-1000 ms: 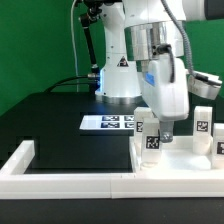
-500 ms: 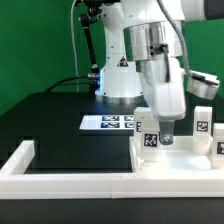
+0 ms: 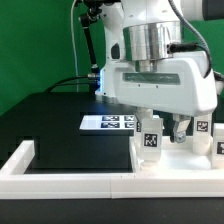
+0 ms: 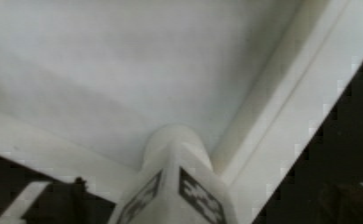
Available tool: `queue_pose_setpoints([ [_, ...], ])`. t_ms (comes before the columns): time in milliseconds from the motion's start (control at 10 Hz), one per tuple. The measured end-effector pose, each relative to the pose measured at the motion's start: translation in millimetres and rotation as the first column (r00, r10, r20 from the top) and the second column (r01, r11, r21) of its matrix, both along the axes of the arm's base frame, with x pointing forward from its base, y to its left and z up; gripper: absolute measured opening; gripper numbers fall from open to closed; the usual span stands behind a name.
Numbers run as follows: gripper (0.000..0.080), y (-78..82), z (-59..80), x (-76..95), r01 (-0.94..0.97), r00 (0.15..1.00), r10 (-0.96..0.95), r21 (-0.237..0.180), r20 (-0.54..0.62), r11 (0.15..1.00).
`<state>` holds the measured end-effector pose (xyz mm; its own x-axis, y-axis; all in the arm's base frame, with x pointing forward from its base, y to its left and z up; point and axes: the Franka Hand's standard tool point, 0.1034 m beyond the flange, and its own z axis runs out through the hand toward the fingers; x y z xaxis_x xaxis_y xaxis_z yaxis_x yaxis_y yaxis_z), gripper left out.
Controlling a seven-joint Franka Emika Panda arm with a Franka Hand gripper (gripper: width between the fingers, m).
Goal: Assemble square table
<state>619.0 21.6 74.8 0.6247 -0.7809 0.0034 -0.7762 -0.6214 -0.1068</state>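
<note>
The square table's white slab (image 3: 185, 165) lies at the exterior view's right, inside the border wall. A short white leg (image 3: 152, 138) with a black-and-white tag stands upright on the slab's near-left corner. My gripper (image 3: 164, 127) hangs right over it, its broad side facing the camera. Its dark fingers (image 3: 184, 127) stand apart on either side of the leg. In the wrist view the tagged leg (image 4: 181, 185) rises between the jaws of my gripper (image 4: 199, 204), with a gap on each side, and the slab (image 4: 142, 70) lies beyond. Nothing is held.
Two more tagged legs (image 3: 202, 125) (image 3: 220, 143) stand at the exterior view's far right. The marker board (image 3: 108, 123) lies on the black table behind the slab. A low white border wall (image 3: 60, 181) runs along the front and left.
The hand has turned about its upright axis, so its broad side now faces the camera. The jaws have spread away from the leg, which stays standing where it was.
</note>
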Motion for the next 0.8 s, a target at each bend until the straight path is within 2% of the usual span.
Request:
queue_pose_setpoints([
  [100, 0.0649, -0.3, 1.2, 1.1, -0.198, 0.980, 0.198, -0.057, -0.005, 0.979],
  [200, 0.0649, 3.7, -0.3, -0.4, -0.340, 0.940, 0.339, -0.084, -0.016, 0.937],
  [500, 0.0620, 4.0, -1.8, -1.5, -0.345, 0.938, 0.345, -0.082, -0.019, 0.935],
  [600, 0.0441, 3.9, -2.2, -1.7, -0.344, 0.939, 0.343, -0.082, -0.019, 0.936],
  [700, 0.0441, 3.8, -2.7, -2.1, -0.295, 0.956, 0.294, -0.077, -0.019, 0.952],
  [800, 0.0294, 1.0, -3.4, -2.8, -0.199, 0.980, 0.198, -0.073, -0.021, 0.977],
])
